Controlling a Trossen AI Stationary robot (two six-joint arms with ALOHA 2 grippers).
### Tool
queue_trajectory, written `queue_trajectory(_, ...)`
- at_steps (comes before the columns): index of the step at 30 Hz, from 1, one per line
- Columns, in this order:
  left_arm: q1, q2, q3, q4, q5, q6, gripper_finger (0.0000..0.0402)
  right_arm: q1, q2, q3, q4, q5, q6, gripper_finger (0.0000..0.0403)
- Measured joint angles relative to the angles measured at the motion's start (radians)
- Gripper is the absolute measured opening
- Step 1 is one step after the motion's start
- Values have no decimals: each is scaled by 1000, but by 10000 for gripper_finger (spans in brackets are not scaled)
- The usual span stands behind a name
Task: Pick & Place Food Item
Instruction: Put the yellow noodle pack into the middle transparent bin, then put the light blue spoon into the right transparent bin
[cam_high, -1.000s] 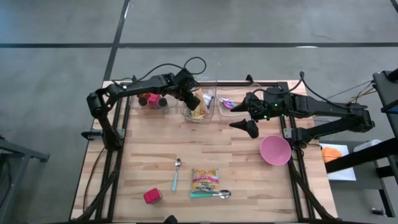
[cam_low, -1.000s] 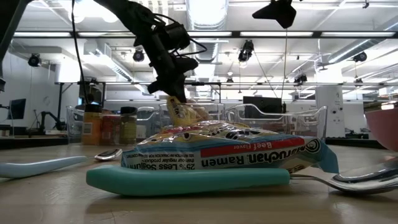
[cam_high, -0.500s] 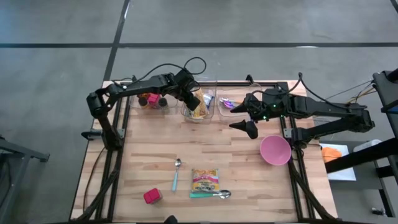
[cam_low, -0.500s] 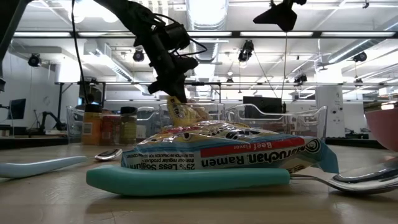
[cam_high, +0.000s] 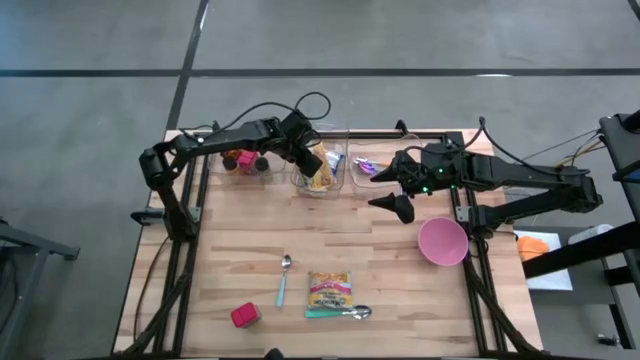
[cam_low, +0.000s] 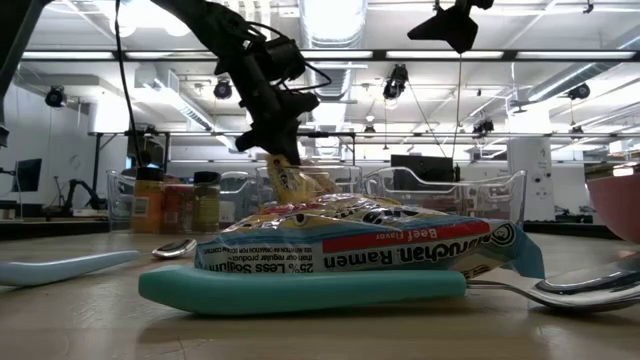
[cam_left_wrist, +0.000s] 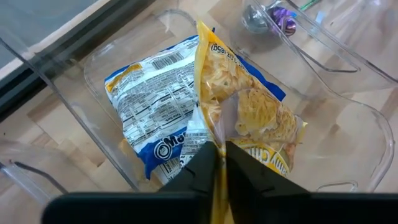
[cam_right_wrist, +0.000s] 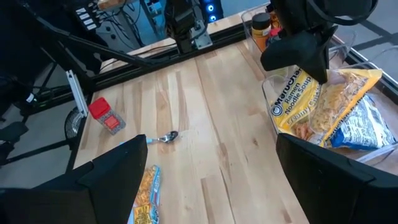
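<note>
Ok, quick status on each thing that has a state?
left gripper: jaws shut on the yellow ramen packet, over the middle bin
right gripper: jaws open, empty, above the table
blue ramen packet: lying in the middle bin
pink bowl: upright, empty

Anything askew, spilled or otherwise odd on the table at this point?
Nothing spilled. The ramen packet at the front lies just behind a teal-handled spoon, flat on the table. The left end effector pinches a yellow noodle packet in the middle bin.
</note>
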Motion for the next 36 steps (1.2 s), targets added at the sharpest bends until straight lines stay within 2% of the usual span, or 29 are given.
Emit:
queue_trajectory(8,0,0,0,-28,7,-10,127,0,0,0,1,0,-5,352)
queue_trajectory(15,0,0,2,-37,6,-10,225,0,0,0,1,0,-7,352)
queue_trajectory(21,0,-15,55,-48,5,-10,301,0,0,0,1,-1,-3,352)
queue_trajectory(24,0,-38,113,-85,3,-3,316,0,0,1,1,-1,-2,352)
queue_trajectory(30,-29,-114,204,-234,-1,-6,319,0,0,1,0,-1,0,352)
queue_trajectory(36,-146,-186,196,-410,-26,-117,319,0,0,1,0,-1,0,352)
